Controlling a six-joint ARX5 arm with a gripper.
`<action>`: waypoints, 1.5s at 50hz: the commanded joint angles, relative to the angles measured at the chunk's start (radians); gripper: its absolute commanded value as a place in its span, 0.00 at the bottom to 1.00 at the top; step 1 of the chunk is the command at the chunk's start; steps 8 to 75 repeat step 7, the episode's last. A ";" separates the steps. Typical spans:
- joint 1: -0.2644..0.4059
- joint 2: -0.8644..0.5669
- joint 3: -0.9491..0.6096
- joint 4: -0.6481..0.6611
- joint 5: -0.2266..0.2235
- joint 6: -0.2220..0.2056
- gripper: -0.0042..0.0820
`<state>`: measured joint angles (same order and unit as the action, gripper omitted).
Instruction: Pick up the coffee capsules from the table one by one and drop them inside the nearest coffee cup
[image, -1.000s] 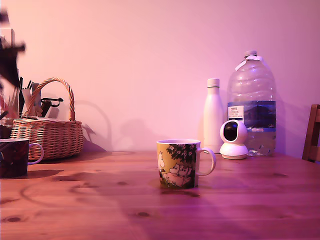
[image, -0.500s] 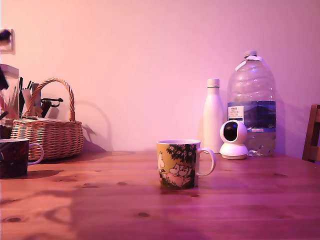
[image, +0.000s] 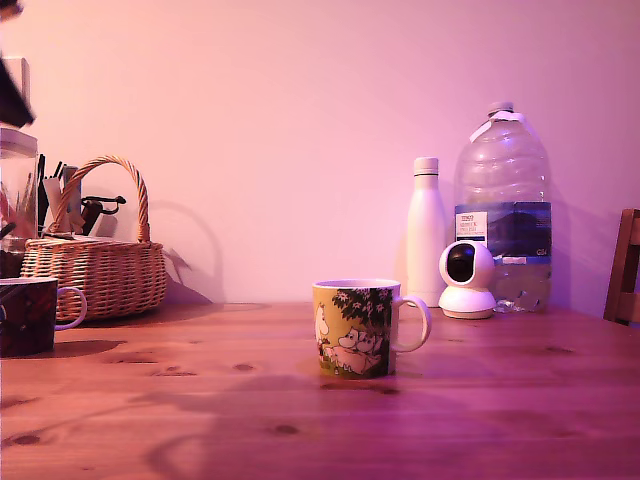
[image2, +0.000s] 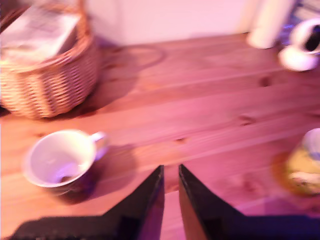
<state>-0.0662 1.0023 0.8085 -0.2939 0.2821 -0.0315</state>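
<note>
Table: the broad shadows lying over the grain are shifting from picture to picture across the last second. They were sitting toward the exterior view's left and are now spreading low across the middle, so the arm overhead is travelling. No coffee capsule is showing on the wood in either view; where the capsules are lying I cannot tell.

Arm: showing only as a dark blur at the exterior view's far left edge, changing shape and height in each picture. Judging from this, it is swinging above the left-hand cup, either carrying over or returning.

Basket, water jug, white bottle, yellow mug and small camera are all staying put.

Wrist view is giving what the exterior view is missing. It is looking down into the dark cup, whose pale inside is holding a small dark speck; too blurred to call a capsule. The exterior view is catching only that cup's side, at its left edge.

Gripper: fingers are standing nearly together, a narrow slit between them with bare wood showing through, nothing gripped. It is hanging beside the dark cup, not over it.
</note>
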 joint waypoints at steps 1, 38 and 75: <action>-0.013 -0.016 -0.025 0.002 -0.002 -0.011 0.13; -0.035 -0.022 -0.025 -0.003 -0.002 -0.021 0.13; -0.035 -0.022 -0.025 -0.003 -0.002 -0.021 0.13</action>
